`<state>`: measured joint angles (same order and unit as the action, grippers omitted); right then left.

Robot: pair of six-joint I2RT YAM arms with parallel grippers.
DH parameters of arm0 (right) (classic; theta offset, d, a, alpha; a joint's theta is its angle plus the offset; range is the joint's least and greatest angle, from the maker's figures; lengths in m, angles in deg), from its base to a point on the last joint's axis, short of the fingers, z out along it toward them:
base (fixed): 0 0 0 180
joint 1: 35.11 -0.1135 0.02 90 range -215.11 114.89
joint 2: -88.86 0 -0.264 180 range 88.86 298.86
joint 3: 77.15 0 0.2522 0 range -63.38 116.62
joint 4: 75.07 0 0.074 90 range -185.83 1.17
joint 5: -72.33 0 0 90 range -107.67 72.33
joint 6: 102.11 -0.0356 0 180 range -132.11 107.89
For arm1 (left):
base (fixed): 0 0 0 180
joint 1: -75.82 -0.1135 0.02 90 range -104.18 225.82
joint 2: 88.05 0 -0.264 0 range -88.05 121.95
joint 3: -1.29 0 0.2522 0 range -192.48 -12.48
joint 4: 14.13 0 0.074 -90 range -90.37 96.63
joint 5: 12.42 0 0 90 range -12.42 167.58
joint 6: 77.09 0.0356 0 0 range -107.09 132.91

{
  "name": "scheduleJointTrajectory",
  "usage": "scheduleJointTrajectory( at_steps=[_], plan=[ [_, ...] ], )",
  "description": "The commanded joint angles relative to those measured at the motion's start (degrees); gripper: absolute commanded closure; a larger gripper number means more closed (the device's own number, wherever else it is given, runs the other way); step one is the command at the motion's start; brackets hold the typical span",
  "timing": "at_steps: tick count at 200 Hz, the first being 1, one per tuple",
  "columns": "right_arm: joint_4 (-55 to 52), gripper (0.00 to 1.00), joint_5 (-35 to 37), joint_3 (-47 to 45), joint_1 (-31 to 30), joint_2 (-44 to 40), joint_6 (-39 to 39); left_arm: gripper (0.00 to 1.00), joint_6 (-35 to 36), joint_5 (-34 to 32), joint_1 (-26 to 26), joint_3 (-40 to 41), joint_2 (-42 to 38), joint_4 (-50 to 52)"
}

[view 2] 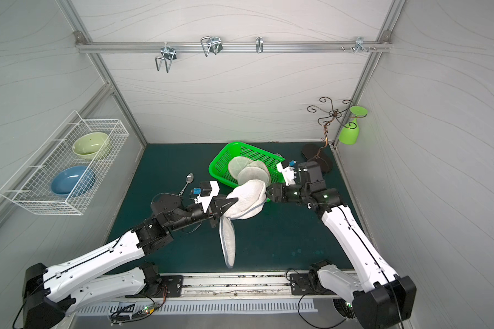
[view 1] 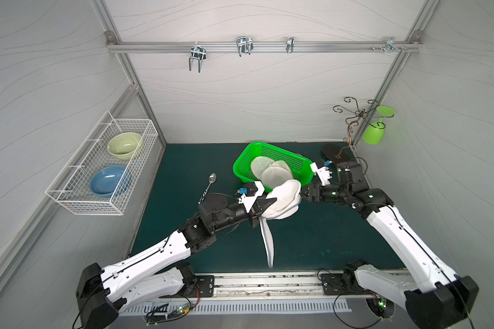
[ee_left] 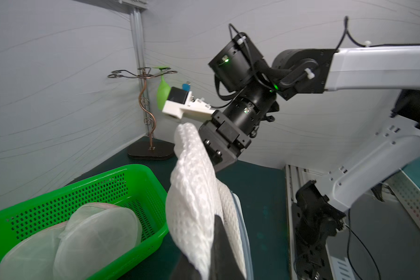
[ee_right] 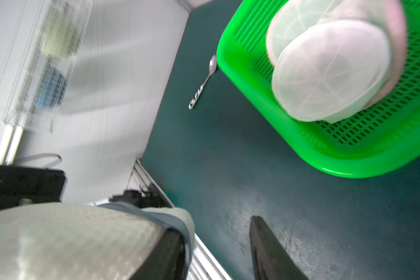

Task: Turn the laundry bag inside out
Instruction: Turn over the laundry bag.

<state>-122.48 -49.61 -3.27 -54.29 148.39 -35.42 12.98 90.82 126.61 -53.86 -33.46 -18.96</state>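
Underlying the laundry bag [view 1: 283,199], a dark-green mat [view 1: 311,242] meets grey walls [view 1: 254,99].

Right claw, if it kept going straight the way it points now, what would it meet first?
The white mesh laundry bag: the right claw points into it, one finger draped in the fabric. Behind that, probably the left claw gripping the bag, though depth is unclear.

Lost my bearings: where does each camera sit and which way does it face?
Top views: high in front, looking down toward the back wall; both arms, left claw and right claw at the bag.
Left wrist: on the left arm, facing the right arm and stand; own fingers pinch the bag.
Right wrist: on the right arm, facing the left wall over the spoon; own fingers spread.
Wrist views share the basket.
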Motion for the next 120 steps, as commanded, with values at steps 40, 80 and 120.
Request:
scheduleJointTrajectory(
  at_steps=[40, 80, 120],
  plan=[
    [-0.19, 0.41, -1.46, 3.84, 1.11, -6.54, -11.06, 1.0, -5.42, -11.38, 0.02, 1.04, 1.86, -13.47],
    [7.4, 0.42, -6.56, 3.93, -4.59, -3.52, -13.77, 1.0, -8.5, -9.3, 0.02, 0.09, 5.35, -18.03],
    [8.07, 0.53, -6.03, 5.62, -4.99, 1.42, -13.77, 1.0, -9.44, -8.53, 0.03, 0.22, 5.68, -18.59]
  ],
)
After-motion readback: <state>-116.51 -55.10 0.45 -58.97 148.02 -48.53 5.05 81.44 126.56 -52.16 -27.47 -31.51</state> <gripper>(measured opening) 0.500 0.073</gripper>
